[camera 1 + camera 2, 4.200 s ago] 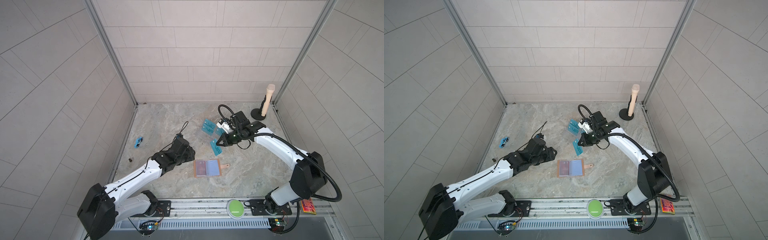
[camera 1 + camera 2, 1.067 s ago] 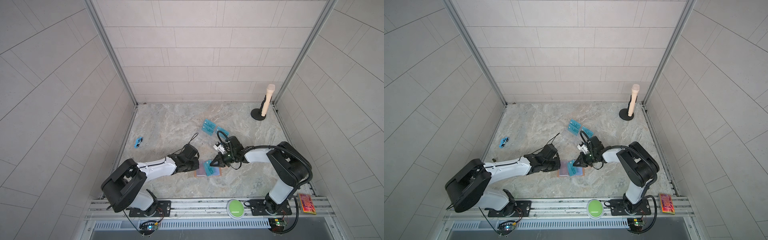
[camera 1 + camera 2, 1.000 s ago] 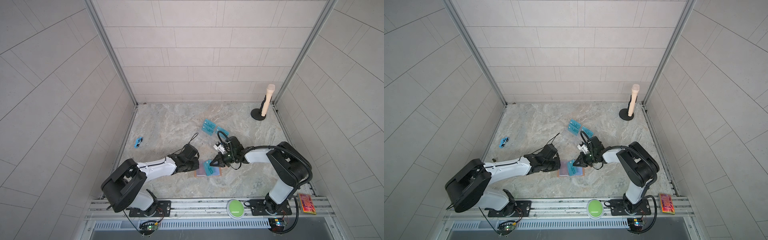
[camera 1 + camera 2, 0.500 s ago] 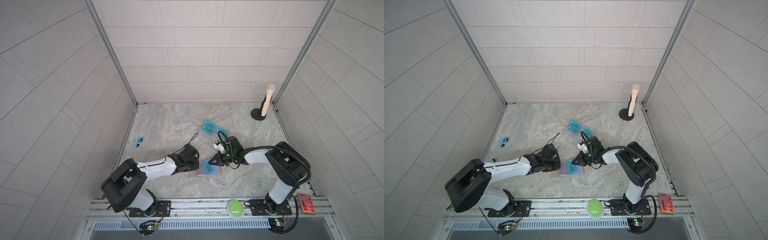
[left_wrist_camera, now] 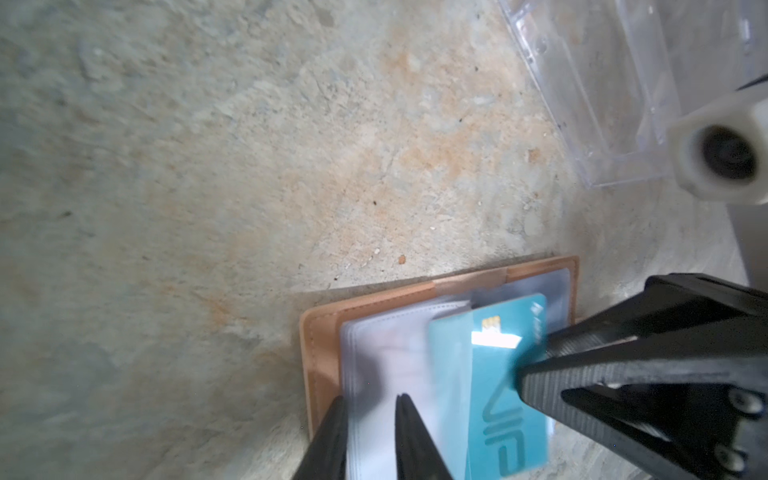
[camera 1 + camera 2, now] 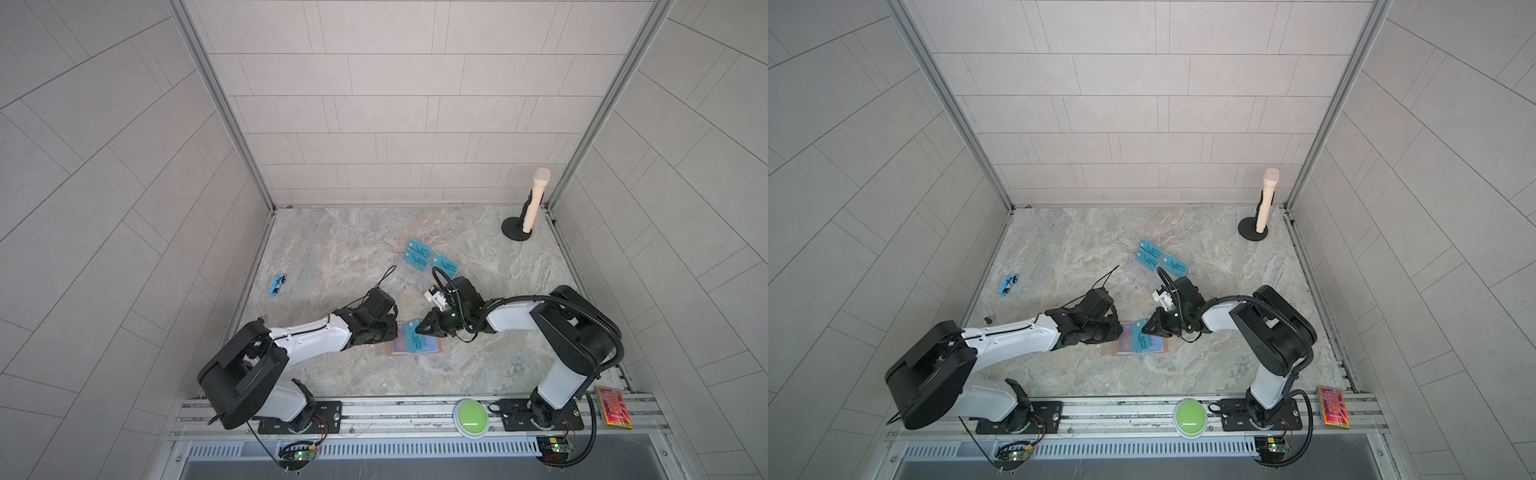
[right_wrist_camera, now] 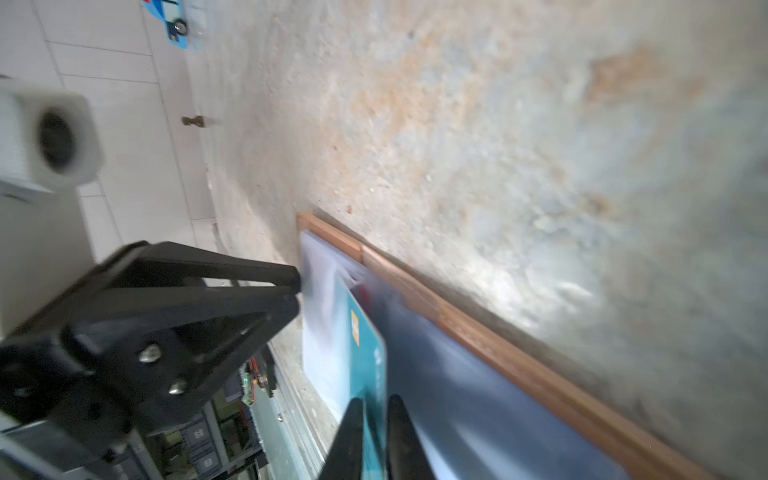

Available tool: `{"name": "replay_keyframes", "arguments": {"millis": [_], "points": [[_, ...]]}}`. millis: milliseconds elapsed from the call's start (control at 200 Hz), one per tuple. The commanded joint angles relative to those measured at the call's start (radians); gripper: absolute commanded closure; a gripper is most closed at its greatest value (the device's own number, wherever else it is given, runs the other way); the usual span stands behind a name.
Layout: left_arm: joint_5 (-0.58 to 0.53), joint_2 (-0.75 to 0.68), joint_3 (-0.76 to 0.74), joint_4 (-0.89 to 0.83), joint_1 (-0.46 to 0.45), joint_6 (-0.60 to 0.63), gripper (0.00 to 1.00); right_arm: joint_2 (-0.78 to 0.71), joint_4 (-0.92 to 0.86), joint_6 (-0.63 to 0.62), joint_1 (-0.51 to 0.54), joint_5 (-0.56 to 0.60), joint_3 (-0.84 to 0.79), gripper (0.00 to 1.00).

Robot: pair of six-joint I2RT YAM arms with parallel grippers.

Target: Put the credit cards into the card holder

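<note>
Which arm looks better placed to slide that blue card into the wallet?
Probably the right. The right gripper has the teal card between its fingers, over the open card holder. The left gripper straddles the holder's clear sleeves, so it seems busy steadying them.

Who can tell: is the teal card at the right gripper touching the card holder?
Touching: left wrist view shows the teal card tucked under a card holder sleeve.

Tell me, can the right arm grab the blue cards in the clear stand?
Probably not yet: the right fingers have a teal card between them at the card holder. The blue cards sit close with nothing blocking, once it lets go.
</note>
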Motion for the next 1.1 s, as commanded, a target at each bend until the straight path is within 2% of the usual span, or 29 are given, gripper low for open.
{"name": "replay_keyframes", "arguments": {"millis": [0, 115, 195, 641, 1096], "points": [[-0.010, -0.042, 0.025, -0.047, -0.001, 0.004, 0.66, -0.054, -0.181, -0.080, 0.026, 0.091, 0.028, 0.74], [-0.032, -0.075, 0.010, -0.073, -0.001, -0.001, 0.55, -0.086, -0.296, -0.130, 0.053, 0.156, 0.061, 0.69], [-0.036, -0.069, 0.002, -0.080, -0.002, 0.005, 0.53, -0.088, -0.347, -0.152, 0.071, 0.181, 0.083, 0.67], [0.021, -0.030, -0.075, 0.047, -0.002, -0.007, 0.55, -0.017, -0.431, -0.167, 0.176, 0.244, 0.225, 0.66], [0.063, -0.016, -0.104, 0.150, -0.001, -0.014, 0.55, 0.080, -0.485, -0.179, 0.228, 0.269, 0.348, 0.66]]}}
